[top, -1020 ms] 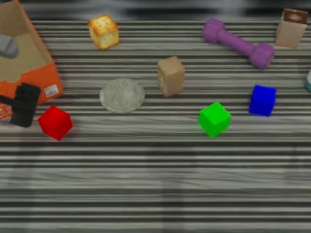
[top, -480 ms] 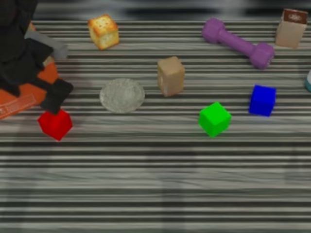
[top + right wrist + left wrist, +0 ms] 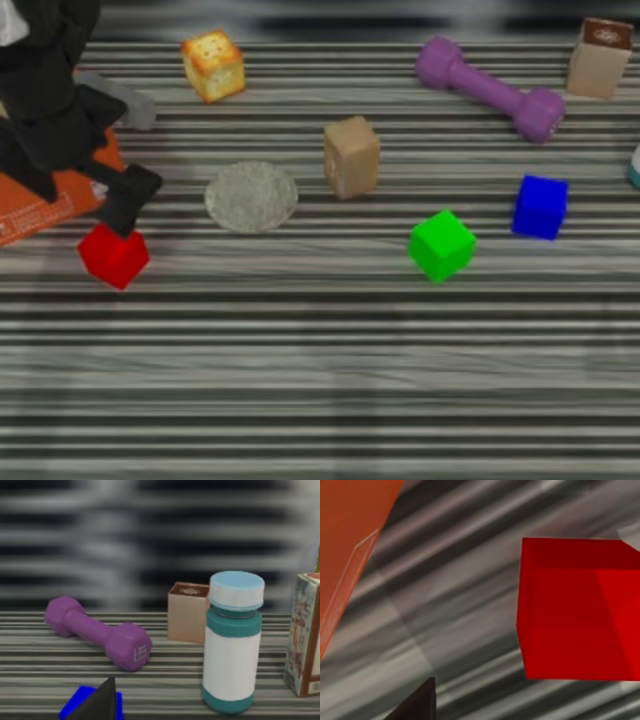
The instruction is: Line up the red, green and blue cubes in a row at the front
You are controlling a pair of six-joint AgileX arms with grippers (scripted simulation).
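The left arm reaches in over the orange box (image 3: 40, 205) at the left edge of the table (image 3: 320, 380), and its left gripper (image 3: 85, 195) hangs just above and behind the red cube (image 3: 113, 256). Its fingers are spread: one dark finger (image 3: 128, 195) comes down right at the cube's back corner, the other lies over the box. They pinch nothing. Seen from the left wrist, the red cube (image 3: 577, 610) sits flat on the striped table, apart from the box wall (image 3: 350, 545).

The green cube (image 3: 441, 245) stands right of centre, the blue cube (image 3: 540, 206) just beyond it to the right (the two are near, not touching).

The right gripper is out of the top view; its wrist camera shows only one dark fingertip, so I cannot tell how its fingers stand. That camera looks at a purple dumbbell (image 3: 100, 639) and a capped bottle (image 3: 232, 642).
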